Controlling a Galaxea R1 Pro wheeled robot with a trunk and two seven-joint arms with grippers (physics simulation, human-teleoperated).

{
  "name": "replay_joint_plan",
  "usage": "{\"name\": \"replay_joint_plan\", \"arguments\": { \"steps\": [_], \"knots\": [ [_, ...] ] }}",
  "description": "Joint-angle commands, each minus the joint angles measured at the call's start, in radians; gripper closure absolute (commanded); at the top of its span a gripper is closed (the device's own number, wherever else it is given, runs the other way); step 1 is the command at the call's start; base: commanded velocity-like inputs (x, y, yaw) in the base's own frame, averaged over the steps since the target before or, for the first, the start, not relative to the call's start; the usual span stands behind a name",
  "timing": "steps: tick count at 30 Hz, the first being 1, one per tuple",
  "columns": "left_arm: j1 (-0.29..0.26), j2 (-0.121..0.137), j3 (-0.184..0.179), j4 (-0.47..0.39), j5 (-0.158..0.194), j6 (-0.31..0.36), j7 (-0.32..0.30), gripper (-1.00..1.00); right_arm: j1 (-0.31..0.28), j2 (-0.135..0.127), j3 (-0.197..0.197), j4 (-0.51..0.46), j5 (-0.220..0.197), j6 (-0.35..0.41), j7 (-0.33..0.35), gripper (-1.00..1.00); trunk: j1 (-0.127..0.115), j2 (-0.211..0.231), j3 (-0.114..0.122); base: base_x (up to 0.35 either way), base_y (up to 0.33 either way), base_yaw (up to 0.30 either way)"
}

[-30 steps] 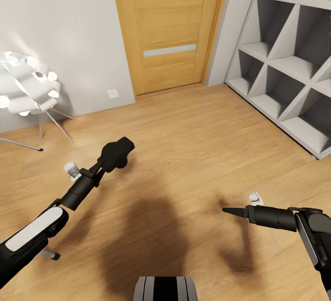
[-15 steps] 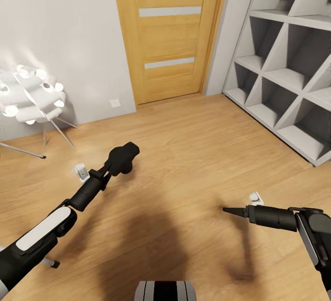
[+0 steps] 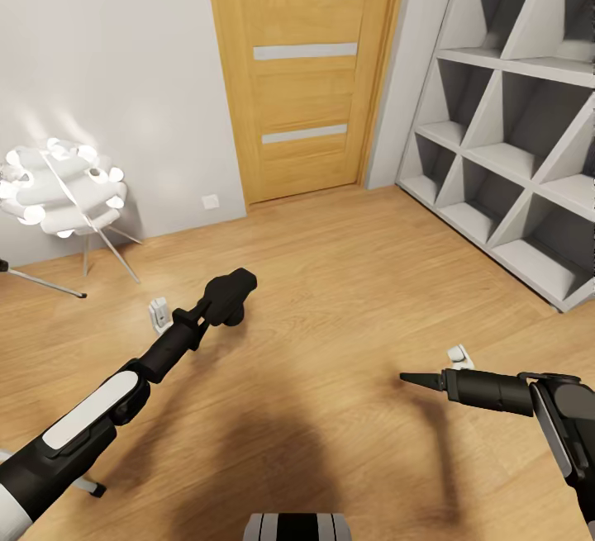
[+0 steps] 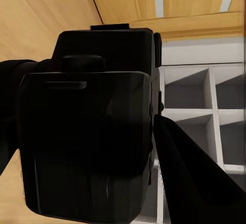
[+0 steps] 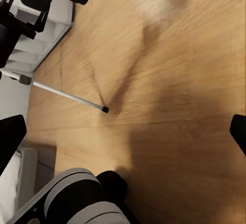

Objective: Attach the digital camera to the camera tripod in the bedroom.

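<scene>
Right now your left hand (image 3: pixel 234 291) sits just left of the frame's middle in the head view, closed around the digital camera (image 3: pixel 229 297). The left wrist view confirms it: the camera's black body (image 4: pixel 89 126) is close against the lens, with one finger (image 4: pixel 197 178) pressed along its side. So the camera is already carried, held out ahead of you over the wood floor (image 3: pixel 347 277).

Your right hand (image 3: pixel 413 378) points left from the lower right of the frame; its fingers are spread wide open, seen edge-on, gripping nothing. In the right wrist view, dark finger tips stand at opposite edges of the frame, so I can tell it is spread wide.

The tripod is what the next move turns on, and only bits of it show. A thin silver leg with a black foot (image 5: pixel 66 96) crosses the floor in the right wrist view, and a similar foot (image 3: pixel 95 489) sits at the lower left of the head view beside your left forearm. Judging by that, the tripod stands to your left and close by, its head out of frame. The left arm holds the camera and is nearer, so turn left to find the mounting head.

Farther out are the white lamp (image 3: pixel 62 186) at the left, the wooden door (image 3: pixel 302 70) ahead, and grey shelving (image 3: pixel 512 128) on the right.
</scene>
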Motion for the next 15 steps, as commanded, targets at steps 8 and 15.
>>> {"name": "replay_joint_plan", "arguments": {
  "steps": [8, 15],
  "knots": [
    [-0.001, 0.000, -0.006, 0.006, 0.031, -0.006, 0.011, 1.00, 0.000, 0.000, -0.001, 0.000, 0.000, 0.007, -0.003, -1.00, -0.004, 0.002, 0.030, 0.000, 0.000, 0.000],
    [-0.001, 0.000, -0.006, 0.025, 0.155, -0.006, 0.099, 1.00, 0.000, -0.001, -0.003, -0.003, 0.003, 0.006, -0.005, -1.00, -0.007, 0.003, 0.057, 0.000, 0.000, 0.000]
  ]
}}
